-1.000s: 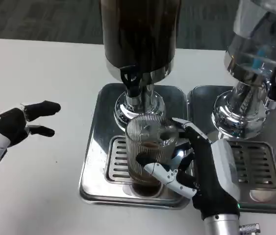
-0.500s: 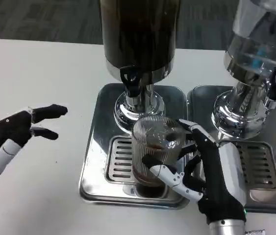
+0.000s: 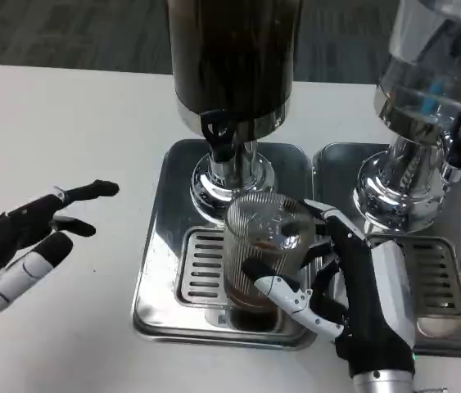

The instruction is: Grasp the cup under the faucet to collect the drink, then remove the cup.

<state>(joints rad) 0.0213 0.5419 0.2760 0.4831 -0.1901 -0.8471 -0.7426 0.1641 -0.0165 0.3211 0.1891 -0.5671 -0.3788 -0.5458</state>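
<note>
You get bright, even overhead light, glare on the steel drip tray (image 3: 160, 246), soft shadows and slight blur throughout.

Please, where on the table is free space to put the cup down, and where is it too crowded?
Free: the bare white table left of the left drip tray, behind the open left hand, and the strip before that hand. Crowded: the tray under the dark dispenser, where the right hand holds the ribbed cup, and the neighbouring tray beneath the clear dispenser.

One head camera looks steeply down, fairly close, at the white table (image 3: 66, 115).
</note>
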